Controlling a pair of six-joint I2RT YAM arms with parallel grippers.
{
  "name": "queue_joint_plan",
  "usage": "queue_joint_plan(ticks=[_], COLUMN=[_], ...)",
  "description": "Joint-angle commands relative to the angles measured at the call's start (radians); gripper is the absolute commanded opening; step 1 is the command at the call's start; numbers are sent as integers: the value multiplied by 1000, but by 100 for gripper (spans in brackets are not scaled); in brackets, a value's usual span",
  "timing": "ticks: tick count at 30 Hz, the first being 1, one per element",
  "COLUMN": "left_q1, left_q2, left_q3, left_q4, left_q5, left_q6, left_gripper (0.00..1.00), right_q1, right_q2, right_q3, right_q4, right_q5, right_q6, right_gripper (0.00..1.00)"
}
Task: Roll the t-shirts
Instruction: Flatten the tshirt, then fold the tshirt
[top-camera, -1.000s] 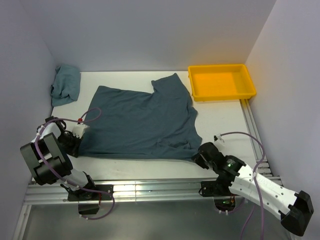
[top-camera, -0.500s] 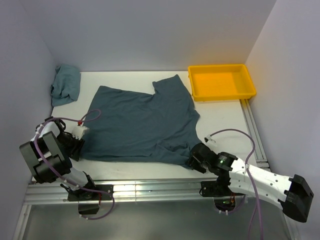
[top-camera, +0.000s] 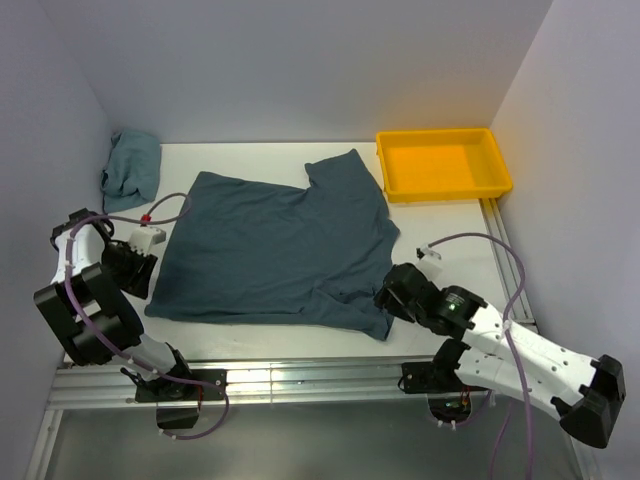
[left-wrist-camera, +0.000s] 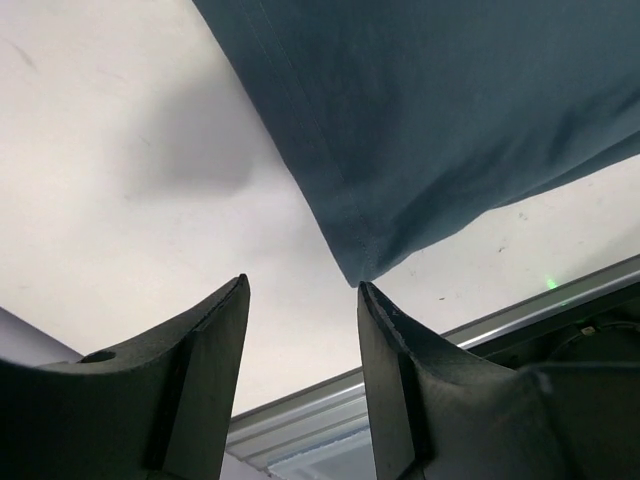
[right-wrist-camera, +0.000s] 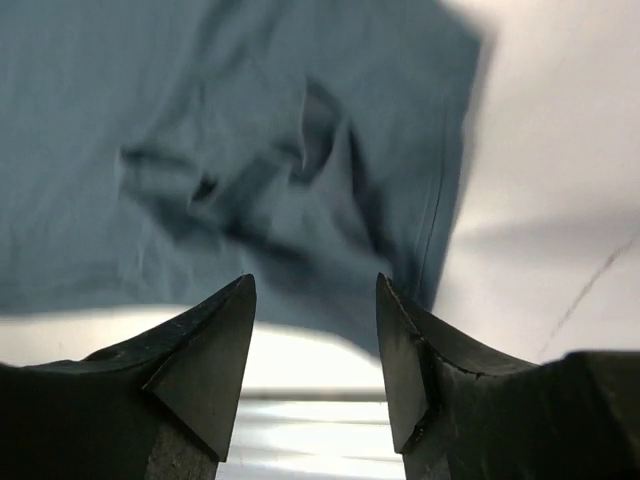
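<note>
A dark slate-blue t-shirt (top-camera: 275, 250) lies spread flat on the white table (top-camera: 445, 225), its hem toward the left. My left gripper (top-camera: 138, 280) stands open just off the shirt's near left corner. In the left wrist view that corner (left-wrist-camera: 420, 130) ends right at the tip of one finger, and the left gripper (left-wrist-camera: 303, 285) holds nothing. My right gripper (top-camera: 385, 300) hovers open over the near right corner. The right wrist view shows the wrinkled cloth (right-wrist-camera: 250, 150) below the empty right gripper (right-wrist-camera: 315, 285). A second t-shirt (top-camera: 130, 170) sits bunched at the back left.
A yellow plastic tray (top-camera: 443, 185) stands at the back right corner. An aluminium rail (top-camera: 300, 375) runs along the near table edge, close under both grippers. Grey walls close in the left, back and right sides.
Both grippers opened and let go of the shirt's near corners. The left gripper drew back to the left. The right one rose and shifted inward. The shirt's near side now lies flat.
</note>
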Motion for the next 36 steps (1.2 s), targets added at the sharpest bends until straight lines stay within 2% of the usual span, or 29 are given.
queue_joint_plan(ticks=[1,4,10,20,23,25,29,33,36], left_q1=[6,9,9,7,7,9,9,9,7], left_q2=[19,33,67,85,85,87,93,101,108], left_q3=[88,120,148,128,125,125,128,137,143], left_q4=[-85,-102,-104,-78,-72,-70,-67,-69,-64], left_q5=[89,103,118,120,115,112,111,117,118], left_q6=[-1,1,-22,-28,-31,-30,-31,-39,-45], left_gripper=[53,53,53,52,52,52,52,52,51], right_q1=[-100,-196,-228,-228,-228,-228,-226,-231,-249], right_q2=[83,164,354,506,522,522,519,529,534], right_q3=[41,20,47,87,90,96,130,191,239], right_q4=[103,263,402,434,440,421,391,342,324], right_q5=[32,-47,-90,-104,-105,-99,-82,-27,-15], right_q6=[-154,-238,-300,-310,-310,-309,-326,-346,-369], right_gripper=[58,55,51,47,40,29,22,4,0])
